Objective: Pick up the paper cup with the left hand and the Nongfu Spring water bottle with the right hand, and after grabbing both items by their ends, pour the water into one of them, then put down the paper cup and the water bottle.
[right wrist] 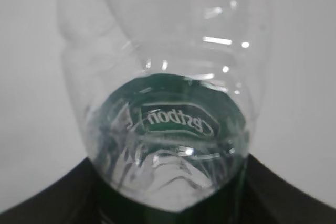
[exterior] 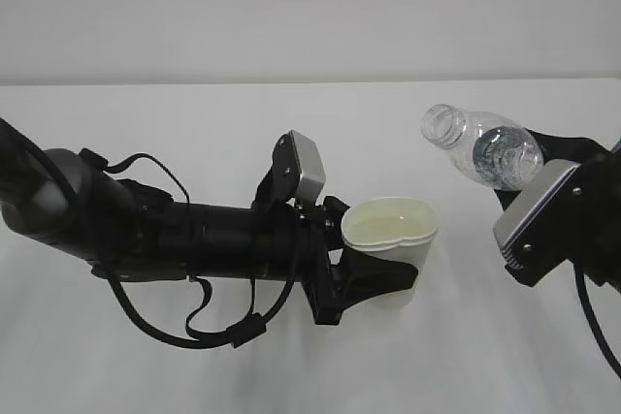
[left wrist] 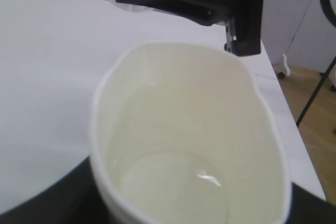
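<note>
White table (exterior: 291,366) and a pale wall fill the background. Left hand (exterior: 374,273) grips the cup (exterior: 393,244) above the table, squeezing its rim oval; water (left wrist: 173,182) sits inside. Right hand (exterior: 543,176) clamps the bottle (exterior: 482,147) near its base, tilted, its uncapped mouth facing up-left, apart from the cup.

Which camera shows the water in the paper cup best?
The left wrist view: it looks straight into the paper cup at the water. The exterior view shows only its surface; the right wrist view shows none.
</note>
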Controlling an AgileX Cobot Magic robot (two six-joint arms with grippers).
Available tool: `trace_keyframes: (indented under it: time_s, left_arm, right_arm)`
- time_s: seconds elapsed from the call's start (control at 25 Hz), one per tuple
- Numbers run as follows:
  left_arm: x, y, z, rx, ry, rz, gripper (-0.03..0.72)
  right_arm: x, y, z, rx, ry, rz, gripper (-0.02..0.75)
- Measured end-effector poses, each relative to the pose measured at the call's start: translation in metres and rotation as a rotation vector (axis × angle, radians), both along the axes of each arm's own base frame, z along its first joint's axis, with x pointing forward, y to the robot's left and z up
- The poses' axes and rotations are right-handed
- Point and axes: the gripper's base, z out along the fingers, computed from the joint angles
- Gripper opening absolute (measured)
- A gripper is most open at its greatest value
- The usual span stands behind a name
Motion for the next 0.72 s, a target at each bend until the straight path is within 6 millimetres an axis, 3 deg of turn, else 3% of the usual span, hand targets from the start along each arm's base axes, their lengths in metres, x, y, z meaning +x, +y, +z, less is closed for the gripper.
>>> trace_keyframes:
  time_s: [0.72]
  left_arm:
    - [0.016, 0.017, 0.000, -0.002, -0.013, 0.064, 0.438]
  right_arm:
    - [0.009, 0.000, 0.007, 0.415, 0.083, -0.091, 0.404]
